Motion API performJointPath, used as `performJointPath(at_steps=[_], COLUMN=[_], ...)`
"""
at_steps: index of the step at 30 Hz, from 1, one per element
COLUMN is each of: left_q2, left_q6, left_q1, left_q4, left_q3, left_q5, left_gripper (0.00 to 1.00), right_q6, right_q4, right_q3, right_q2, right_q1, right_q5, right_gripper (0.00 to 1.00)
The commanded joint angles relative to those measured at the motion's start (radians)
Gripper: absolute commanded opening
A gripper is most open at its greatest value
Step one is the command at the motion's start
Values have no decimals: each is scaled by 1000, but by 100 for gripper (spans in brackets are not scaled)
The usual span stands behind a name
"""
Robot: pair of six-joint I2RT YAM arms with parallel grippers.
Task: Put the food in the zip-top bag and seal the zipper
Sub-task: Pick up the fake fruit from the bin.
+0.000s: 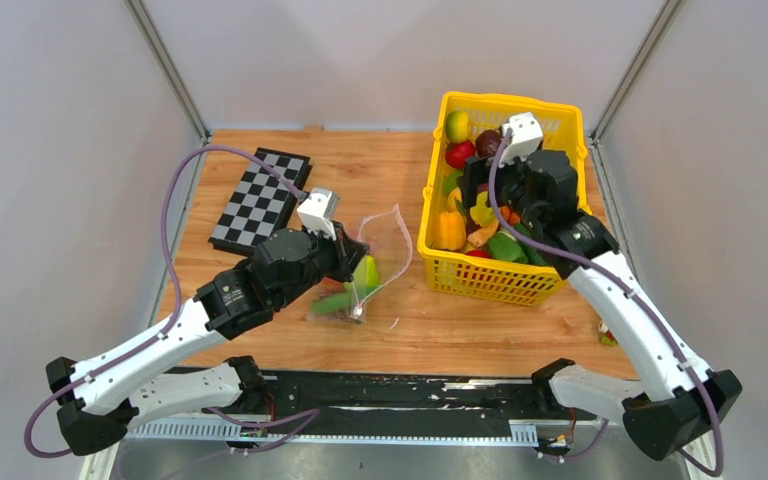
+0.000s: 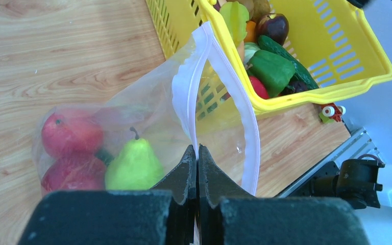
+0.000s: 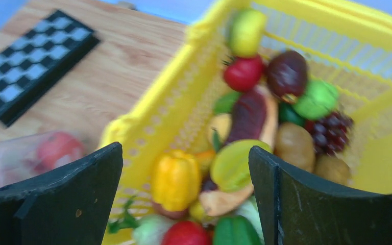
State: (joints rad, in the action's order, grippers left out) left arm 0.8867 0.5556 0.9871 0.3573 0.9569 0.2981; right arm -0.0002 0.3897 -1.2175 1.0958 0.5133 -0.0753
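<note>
The clear crinkly zip-top bag [image 2: 148, 97] lies mid-bench on the wooden bench [image 1: 380, 165], beside the yellow mesh plastic basket [image 3: 153, 97]. The left gripper [image 2: 197, 155] is pinched tight on the bag's pale press-seal zipper strip [image 2: 182, 92]. Inside the bag are two glossy red toy apples [image 2: 71, 133] and a green toy pear [image 2: 133, 164]; a dark piece between them is hard to make out. The right gripper [image 3: 185, 158] hangs over the basket with its fingers spread wide, and its own view is blurred.

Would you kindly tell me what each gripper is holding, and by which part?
The left gripper pinches the zip-top bag by its zipper strip at the mouth. The right gripper is open over the yellow basket, holding nothing.
</note>
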Motion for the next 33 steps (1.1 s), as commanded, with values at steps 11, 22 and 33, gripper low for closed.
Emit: performJointPath(at_steps=[11,22,33], left_q2=[-46,-39,-32], left_q6=[8,6,-6], left_q1=[1,1,1], left_q4=[-22,-27,-12], left_q3=[-3,4,26], left_q5=[18,-7,-11], left_gripper=[0,0,0], right_q6=[123,26,34], right_q4=[-13,-64,-48], right_q3=[5,-288,-539], right_q2=[173,551,855], right_q1=[-286,-388,-431], right_q5=[36,51,187], right_gripper=[99,88,77])
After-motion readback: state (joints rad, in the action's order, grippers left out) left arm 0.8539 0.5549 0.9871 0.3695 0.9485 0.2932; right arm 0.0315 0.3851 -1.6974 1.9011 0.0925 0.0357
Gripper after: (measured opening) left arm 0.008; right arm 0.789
